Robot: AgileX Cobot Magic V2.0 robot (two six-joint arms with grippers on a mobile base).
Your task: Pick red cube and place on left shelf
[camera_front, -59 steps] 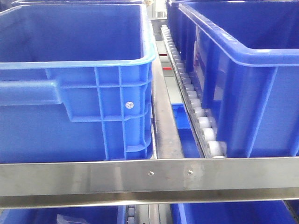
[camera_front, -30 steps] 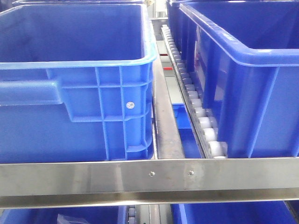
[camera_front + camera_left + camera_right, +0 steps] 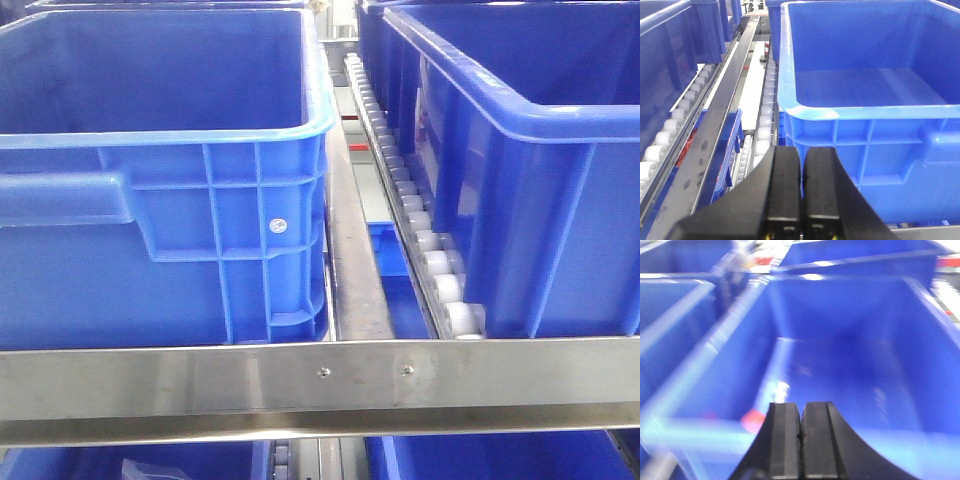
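Left claw (image 3: 800, 172): fingers pressed together, empty.
Right claw (image 3: 800, 427): likewise pinched together, empty; view blurred.
Red cube: blurred, in the blue crate in the right wrist view, near left.
Left shelf (image 3: 320, 385): close ahead, blue crates (image 3: 160, 180) on it.
Risk: with the cube in a crate, a claw may bump a crate rim.

crates (image 3: 170, 150): blue | rollers (image 3: 440, 265): white | front rail (image 3: 320, 385): silver steel | pincer (image 3: 801, 190): black
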